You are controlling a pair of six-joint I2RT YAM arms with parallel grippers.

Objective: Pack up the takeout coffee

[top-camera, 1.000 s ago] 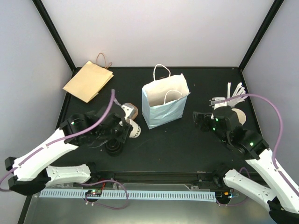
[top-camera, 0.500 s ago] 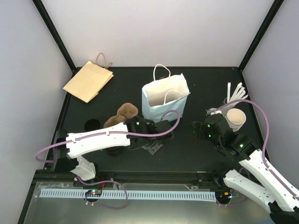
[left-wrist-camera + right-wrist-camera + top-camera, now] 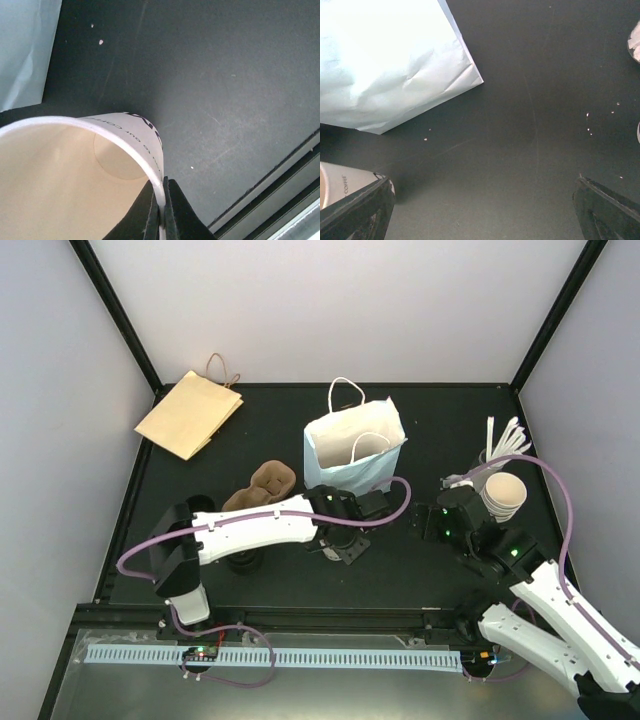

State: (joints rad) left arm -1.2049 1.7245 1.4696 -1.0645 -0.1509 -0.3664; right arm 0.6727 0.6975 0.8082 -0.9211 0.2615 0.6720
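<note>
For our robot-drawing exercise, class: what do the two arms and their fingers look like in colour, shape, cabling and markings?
The left arm and right arm are smooth white links joined by black housings. A purple cable loops along each. Small green lights glow on the right arm's black wrist. The left arm's fingers and the right arm's fingers are plain black.

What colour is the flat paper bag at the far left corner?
The flat bag is light brown; top external view.
</note>
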